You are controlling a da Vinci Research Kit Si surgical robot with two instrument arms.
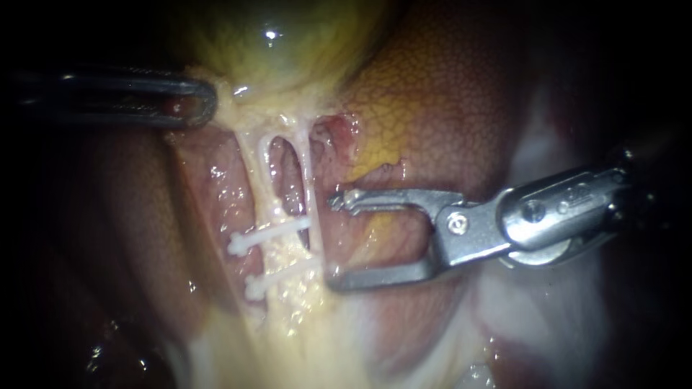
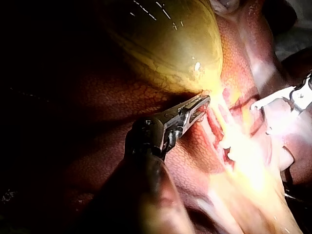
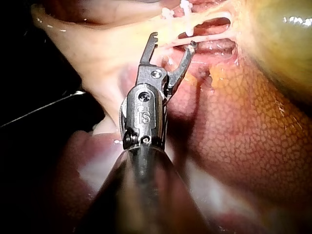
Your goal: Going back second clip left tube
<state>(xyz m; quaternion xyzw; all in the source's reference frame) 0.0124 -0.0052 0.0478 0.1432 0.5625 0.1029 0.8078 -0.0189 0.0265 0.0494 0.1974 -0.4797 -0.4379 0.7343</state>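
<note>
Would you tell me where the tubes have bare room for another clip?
Bare: the left tube between the gallbladder and the upper clip, and the right tube beside it. Crowded lower down: the upper and lower clip sit close, with the right instrument's open jaws alongside.

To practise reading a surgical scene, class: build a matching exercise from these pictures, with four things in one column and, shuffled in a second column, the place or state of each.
Column one
1. left slender dark metal instrument
2. right silver metal instrument
3. two white plastic clips
4. glossy yellow-green gallbladder

Column two
A. open, holding nothing
B. across the left pale tube
C. uppermost in the endoscope view, above the tubes
D. shut on pale tissue just below the gallbladder

Pairs: 1-D, 2-A, 3-B, 4-C
</note>
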